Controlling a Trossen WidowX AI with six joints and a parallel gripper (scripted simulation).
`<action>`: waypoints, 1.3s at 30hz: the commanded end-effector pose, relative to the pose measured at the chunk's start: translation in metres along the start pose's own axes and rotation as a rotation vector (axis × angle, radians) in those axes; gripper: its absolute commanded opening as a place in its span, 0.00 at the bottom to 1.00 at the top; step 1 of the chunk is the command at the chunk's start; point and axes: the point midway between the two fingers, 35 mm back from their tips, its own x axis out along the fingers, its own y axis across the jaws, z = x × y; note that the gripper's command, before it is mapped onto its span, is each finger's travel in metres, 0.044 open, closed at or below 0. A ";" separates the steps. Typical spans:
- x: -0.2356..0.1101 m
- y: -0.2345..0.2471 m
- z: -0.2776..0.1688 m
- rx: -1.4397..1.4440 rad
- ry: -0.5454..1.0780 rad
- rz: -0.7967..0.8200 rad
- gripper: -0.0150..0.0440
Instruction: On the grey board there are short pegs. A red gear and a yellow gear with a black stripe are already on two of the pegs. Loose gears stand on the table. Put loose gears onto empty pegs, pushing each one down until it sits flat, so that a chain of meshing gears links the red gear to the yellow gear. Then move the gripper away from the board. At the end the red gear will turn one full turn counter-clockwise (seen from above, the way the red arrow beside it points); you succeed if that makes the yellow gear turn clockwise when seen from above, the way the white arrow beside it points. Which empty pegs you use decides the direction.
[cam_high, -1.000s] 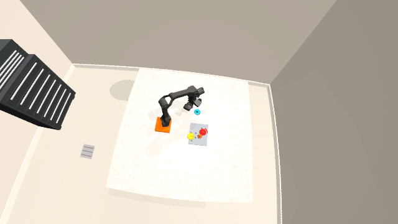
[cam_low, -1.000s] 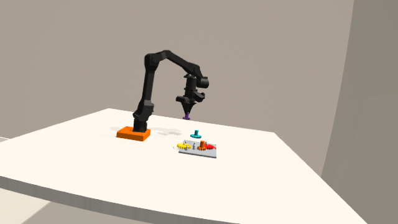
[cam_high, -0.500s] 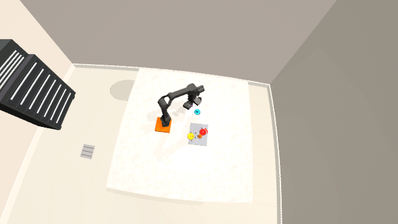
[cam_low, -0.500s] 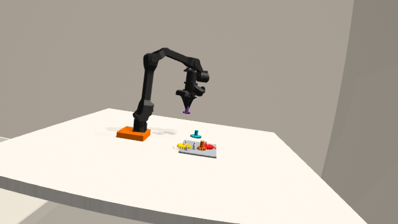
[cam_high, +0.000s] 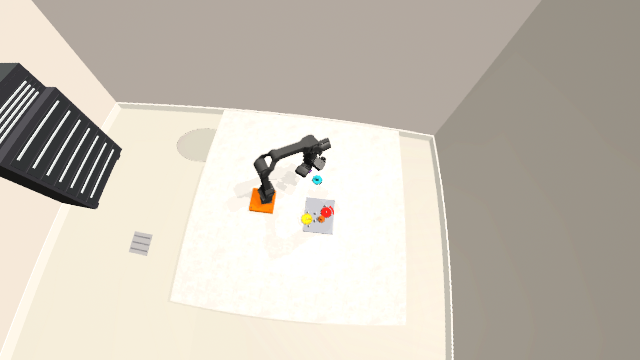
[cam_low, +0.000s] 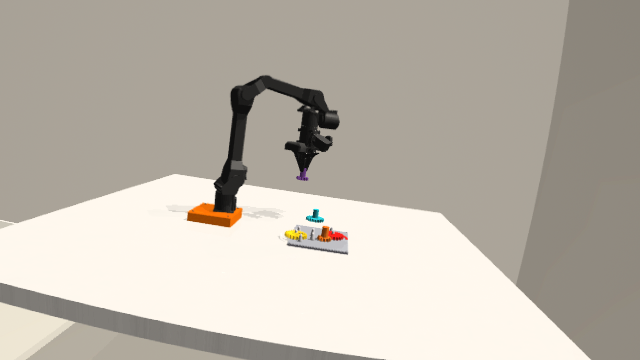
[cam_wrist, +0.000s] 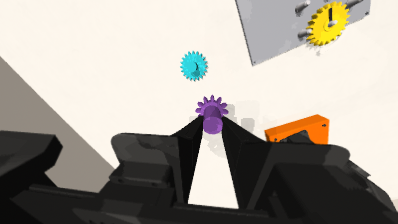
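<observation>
Fingers of the gripper (cam_high: 310, 171) (cam_low: 303, 171) (cam_wrist: 212, 122) pinch the purple gear (cam_low: 302, 177) (cam_wrist: 212, 111), mid-carry! Next, surely, down-frame in the top view to the grey board (cam_high: 318, 229) (cam_low: 340, 247) (cam_wrist: 257, 30), over an empty peg.

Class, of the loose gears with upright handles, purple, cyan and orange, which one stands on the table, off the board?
The cyan gear; the orange one is on the board and the gripper holds the purple one aloft.

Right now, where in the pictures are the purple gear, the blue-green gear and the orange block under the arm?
Purple gear (cam_low: 302, 178) (cam_wrist: 213, 125): exterior, toothed rim; wrist, handle top.
Blue-green gear (cam_high: 317, 180) (cam_low: 315, 219) (cam_wrist: 187, 67): top, exterior and wrist, toothed disc.
Orange block (cam_high: 256, 208) (cam_low: 207, 218) (cam_wrist: 322, 131): all views, away from the picture's edges.
</observation>
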 end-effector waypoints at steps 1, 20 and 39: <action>0.002 -0.002 0.006 -0.004 0.001 0.001 0.25; 0.015 -0.019 0.044 -0.004 -0.003 0.000 0.25; 0.026 -0.042 0.078 0.002 -0.007 0.006 0.25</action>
